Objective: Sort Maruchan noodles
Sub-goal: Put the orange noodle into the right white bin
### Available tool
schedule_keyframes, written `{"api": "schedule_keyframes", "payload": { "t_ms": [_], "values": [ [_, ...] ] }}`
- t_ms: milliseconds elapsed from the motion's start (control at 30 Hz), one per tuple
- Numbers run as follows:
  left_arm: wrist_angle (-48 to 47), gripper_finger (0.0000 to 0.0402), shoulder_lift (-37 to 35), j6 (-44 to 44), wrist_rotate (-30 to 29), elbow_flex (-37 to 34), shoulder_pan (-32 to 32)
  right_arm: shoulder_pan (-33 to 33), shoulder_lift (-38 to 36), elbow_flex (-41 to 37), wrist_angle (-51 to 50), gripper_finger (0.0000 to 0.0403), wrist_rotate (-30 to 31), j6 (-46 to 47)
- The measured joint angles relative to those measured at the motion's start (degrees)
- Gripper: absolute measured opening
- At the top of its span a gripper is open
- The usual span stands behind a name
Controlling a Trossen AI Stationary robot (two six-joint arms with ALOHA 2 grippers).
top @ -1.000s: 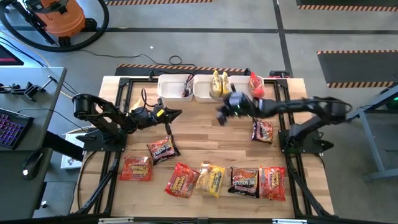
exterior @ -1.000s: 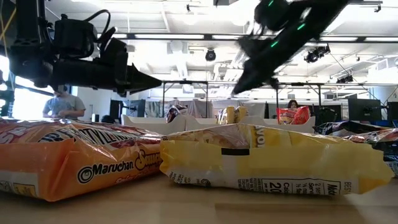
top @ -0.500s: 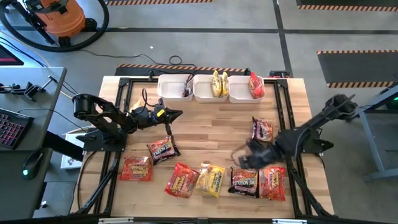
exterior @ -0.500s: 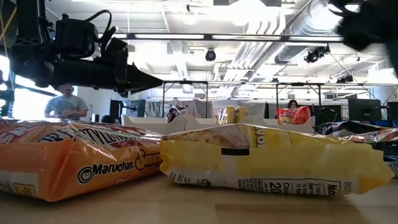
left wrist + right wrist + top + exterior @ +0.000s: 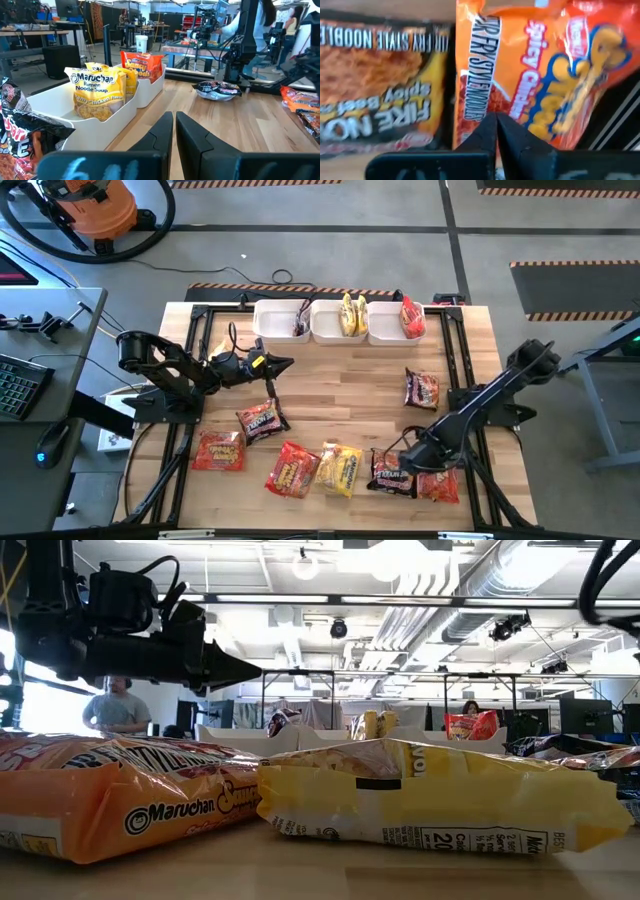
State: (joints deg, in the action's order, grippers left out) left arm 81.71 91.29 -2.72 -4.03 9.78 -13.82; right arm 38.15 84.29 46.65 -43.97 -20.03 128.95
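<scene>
The wooden tabletop [image 5: 340,395] carries a black frame along its edges and 3 white bins [image 5: 339,320] in a row at its far edge. The left bin holds a dark packet, the middle bin 2 yellow packets [image 5: 349,314], and the right bin a red packet [image 5: 411,318]. Nearer than the bins, loose noodle packets [image 5: 330,465] lie in a row along the near edge: red, red, yellow, dark, red, with another dark packet [image 5: 261,420] slightly farther in toward the bins and 1 more dark packet [image 5: 421,389] between the row and the right bin. Beyond the tabletop is a large open workshop with desks, ceiling lights and ducts; a person [image 5: 116,710] stands in the background, and an orange shop vacuum [image 5: 90,204] sits on the floor beyond the bins.

The left gripper [image 5: 283,363] hovers above the tabletop just in front of the left bin, its fingers [image 5: 165,132] pressed together with nothing between them. The right gripper [image 5: 403,455] is low over the near row, far from the bins, above the seam between the dark packet [image 5: 380,82] and the red packet [image 5: 540,70]; its fingers [image 5: 487,132] are closed, gripping nothing.
</scene>
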Motion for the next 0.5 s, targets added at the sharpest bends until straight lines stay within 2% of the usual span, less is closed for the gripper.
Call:
{"api": "schedule_keyframes", "payload": {
  "t_ms": [200,333,500],
  "values": [
    [0.0,0.0014,0.0,-0.09,0.0,0.0,0.0,-3.74,1.56,0.0,-6.0,0.0,1.21,-10.23],
    [0.0,0.0014,0.0,-0.11,0.0,0.0,0.0,-6.69,1.55,0.0,-10.05,0.0,7.82,-16.19],
    [-0.02,0.0014,0.0,-0.13,0.0,0.0,0.0,-11.33,1.55,0.0,-9.03,0.0,15.67,-23.91]
  ]
}}
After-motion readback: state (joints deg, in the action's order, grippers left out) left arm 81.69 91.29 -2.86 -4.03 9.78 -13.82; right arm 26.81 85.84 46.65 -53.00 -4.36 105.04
